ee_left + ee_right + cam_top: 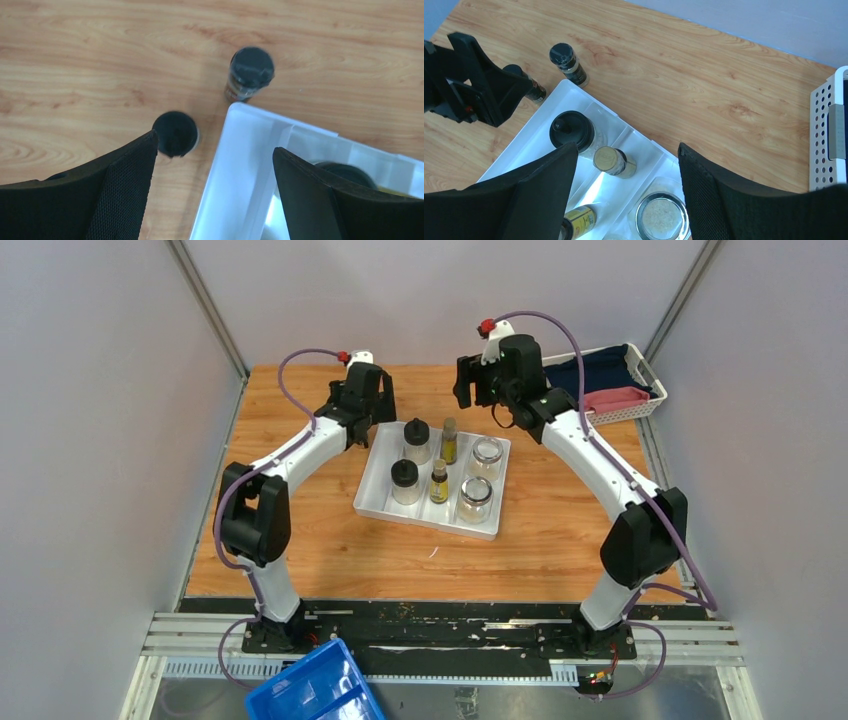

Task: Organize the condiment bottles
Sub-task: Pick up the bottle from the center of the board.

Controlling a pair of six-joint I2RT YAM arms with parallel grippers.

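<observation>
One dark-capped shaker (175,133) is blurred, and the white tray (220,175) runs off the bottom edge.

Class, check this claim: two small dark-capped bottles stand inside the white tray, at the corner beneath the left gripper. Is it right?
No. The two small dark-capped bottles stand on the wooden table, just outside the white tray at that corner, as the left wrist view shows. The left gripper is indeed above them.
</observation>
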